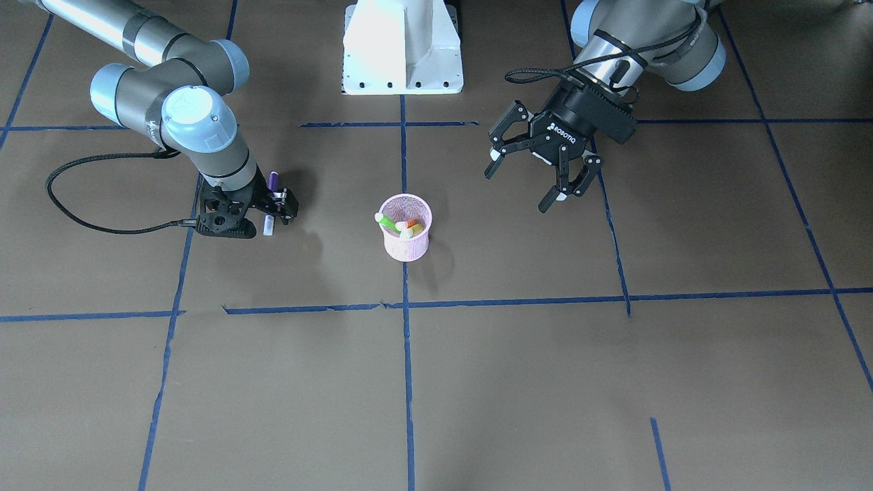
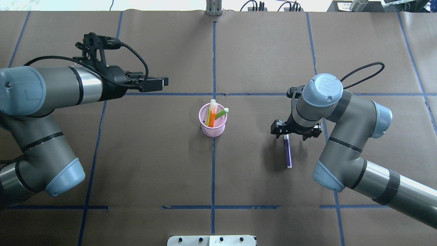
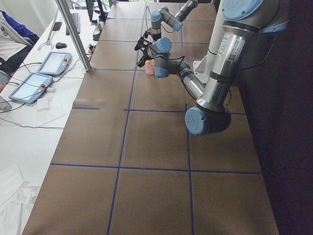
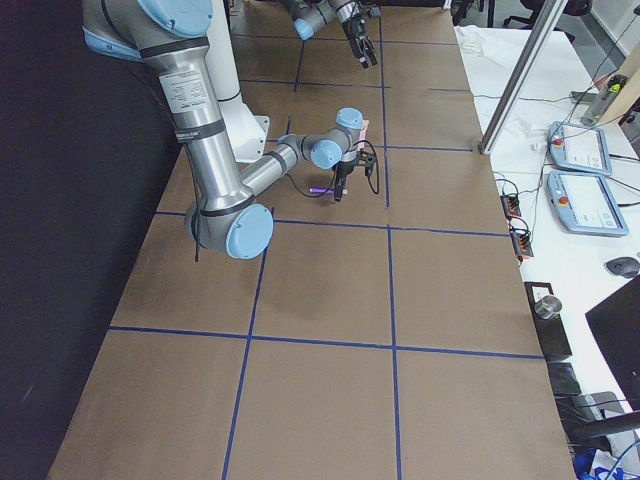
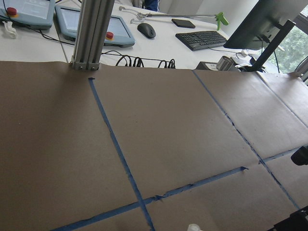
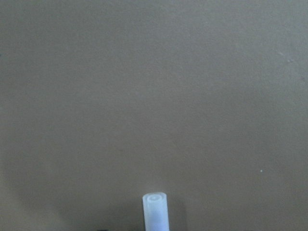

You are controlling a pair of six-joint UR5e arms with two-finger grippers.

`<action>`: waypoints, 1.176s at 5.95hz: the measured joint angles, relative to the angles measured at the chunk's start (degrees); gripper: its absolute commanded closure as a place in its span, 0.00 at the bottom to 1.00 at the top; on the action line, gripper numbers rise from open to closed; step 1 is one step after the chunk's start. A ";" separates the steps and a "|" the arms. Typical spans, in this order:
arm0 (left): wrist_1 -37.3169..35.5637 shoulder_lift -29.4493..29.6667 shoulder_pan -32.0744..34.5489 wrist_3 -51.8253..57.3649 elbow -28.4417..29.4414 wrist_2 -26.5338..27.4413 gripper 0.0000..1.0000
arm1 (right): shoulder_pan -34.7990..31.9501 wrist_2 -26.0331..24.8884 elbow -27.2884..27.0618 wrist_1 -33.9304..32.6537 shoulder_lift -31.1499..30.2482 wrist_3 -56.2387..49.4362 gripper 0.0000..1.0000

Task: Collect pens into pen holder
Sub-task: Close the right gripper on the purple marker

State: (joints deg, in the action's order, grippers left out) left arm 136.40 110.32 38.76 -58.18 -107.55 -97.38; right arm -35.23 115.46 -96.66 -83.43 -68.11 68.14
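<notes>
Purple pen (image 2: 288, 153) is the only one of the four outside the pen holder (image 2: 213, 131), which stands upright at the middle of the table (image 2: 153, 153), well apart from it on the robot's right. The green pen, the orange pen and the yellow pen already lean inside the holder with their pale ends above the rim.

The right claw (image 1: 271, 210) is low over the paper and is still open around the purple pen close to its pale cap, with the long purple body sticking out towards the robot. The pen's shadow sits a little to one side, but the pen still lies on the paper. The left claw (image 1: 517, 191) hangs in the air on the other side of the holder, its fingers spread wide and holding nothing.

By my reading, the step in hand is picking up the last pen. The next move calls for gripping and lifting it, carrying it across to above the holder, tipping it nearer upright and lowering one end beside the three leaning pens before letting go. The holder looks light, so a knock on the rim could tip it.
</notes>
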 measured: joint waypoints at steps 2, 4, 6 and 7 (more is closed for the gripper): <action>0.03 -0.02 0.08 0.00 -0.02 -0.03 0.00 | 0.45 0.09 0.20 -0.06 0.04 -0.01 0.31; 0.09 -0.15 0.26 0.00 0.04 -0.20 0.00 | 0.65 0.14 0.47 -0.04 0.21 -0.11 0.86; 0.23 -0.55 0.48 0.00 0.06 -0.42 0.00 | 0.69 0.35 0.25 0.01 0.48 -0.53 1.00; 0.26 -0.60 0.51 0.00 0.04 -0.44 0.00 | 0.69 0.43 0.15 0.01 0.56 -0.70 1.00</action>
State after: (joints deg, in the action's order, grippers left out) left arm 136.66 109.72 39.27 -58.18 -107.51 -97.82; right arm -34.54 115.89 -96.51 -83.42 -67.55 67.44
